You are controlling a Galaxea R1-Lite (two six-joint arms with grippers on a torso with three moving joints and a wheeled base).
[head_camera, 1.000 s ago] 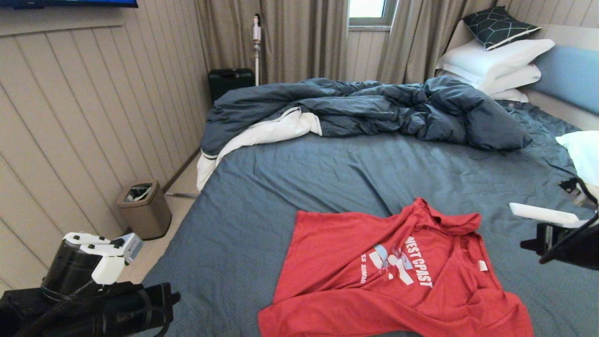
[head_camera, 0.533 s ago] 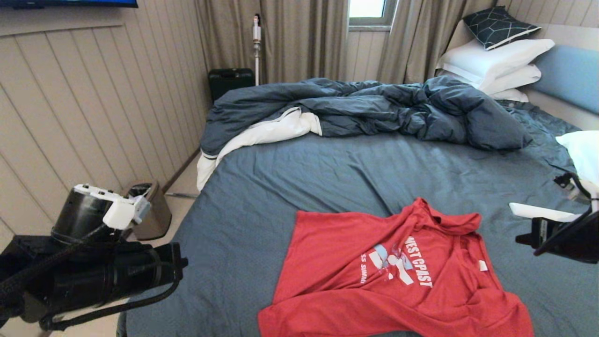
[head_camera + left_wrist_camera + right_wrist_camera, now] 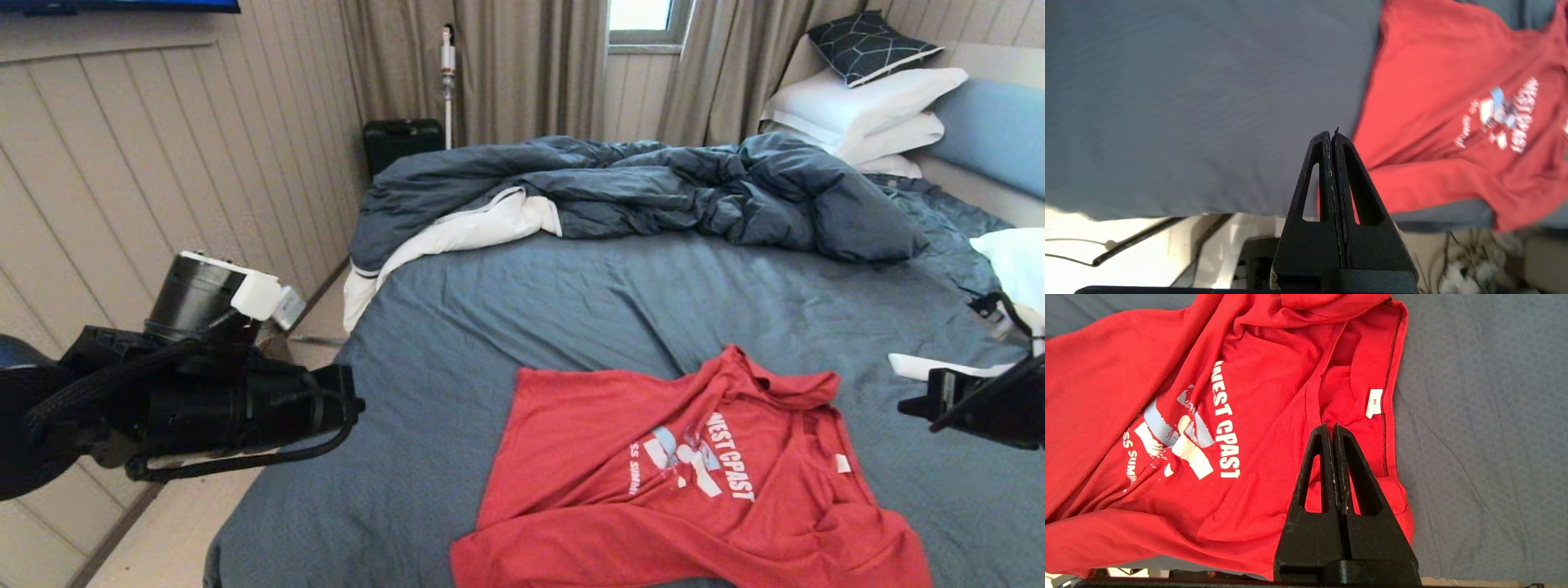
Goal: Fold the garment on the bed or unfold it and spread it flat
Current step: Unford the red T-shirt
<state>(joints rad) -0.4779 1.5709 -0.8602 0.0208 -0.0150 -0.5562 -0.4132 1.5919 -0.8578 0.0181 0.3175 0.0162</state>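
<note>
Honestly, head view first: the garment [image 3: 694, 482] is a red tee lying rumpled in the lower centre-right of the frame on the bed [image 3: 506, 327], one side doubled over and a sleeve trailing to the bottom edge. My guess is it's light, floppy cotton that will drape and bunch the moment it's lifted, nothing fragile, so pinch at the shoulders or hem corners, not the middle. The slate sheet looks soft and a bit creased, so I'd expect it to give under pressure and maybe drag along with the shirt. The left gripper [image 3: 347, 406] sits at middle left, just inside the bed's edge, and the right gripper [image 3: 914, 404] pokes in at the right edge, both apart from the cloth. Further up: a heaped dark duvet [image 3: 653, 192], white pillows [image 3: 865, 110] upper right, curtains [image 3: 522, 65], panelled wall on the left.

Left wrist view: the fingers are pressed together on nothing, with the shirt filling the upper right and plain sheet across the rest. Floor and cables show along the bottom.

Right wrist view: jaws also clamped together and empty, hanging over the neck area. The collar label [image 3: 1374, 402] and stitched neckline sit just past the tips, and that collar seam looks like the firmest place to grab.
</note>
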